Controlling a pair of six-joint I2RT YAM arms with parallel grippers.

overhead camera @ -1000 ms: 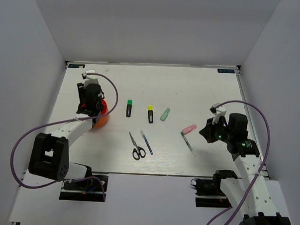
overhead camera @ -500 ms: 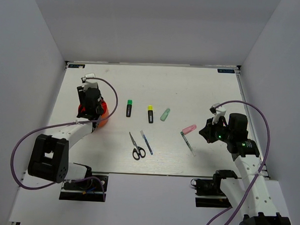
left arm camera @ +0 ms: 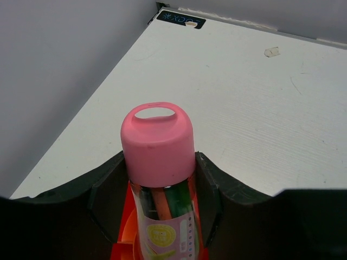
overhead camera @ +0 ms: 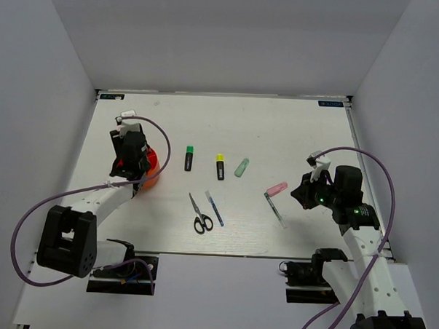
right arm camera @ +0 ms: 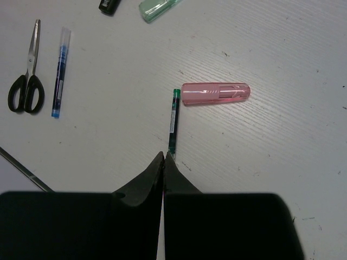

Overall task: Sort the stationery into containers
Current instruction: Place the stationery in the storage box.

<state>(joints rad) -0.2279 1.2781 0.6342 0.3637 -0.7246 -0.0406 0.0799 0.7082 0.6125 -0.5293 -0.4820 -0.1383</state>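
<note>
My left gripper (left arm camera: 160, 168) is shut on a clear tube with a pink cap (left arm camera: 158, 141), filled with coloured pens. It holds the tube upright over the red-orange cup (left arm camera: 126, 238), which stands at the table's left (overhead camera: 151, 170). My right gripper (right arm camera: 164, 157) is shut and empty, just short of the clear pen (right arm camera: 173, 122). The pink highlighter (right arm camera: 216, 92) lies beside that pen. The scissors (overhead camera: 200, 215), blue pen (overhead camera: 215, 208), green-capped marker (overhead camera: 188, 157), yellow-capped marker (overhead camera: 220, 166) and pale green highlighter (overhead camera: 242, 167) lie mid-table.
White walls close in the table on the left, back and right. The cup stands close to the left wall. In the right wrist view the scissors (right arm camera: 26, 81) and blue pen (right arm camera: 60, 70) lie to the left of the fingers.
My left gripper has shifted slightly over the cup with the tube in it. The right arm and the items on the table have not moved.
</note>
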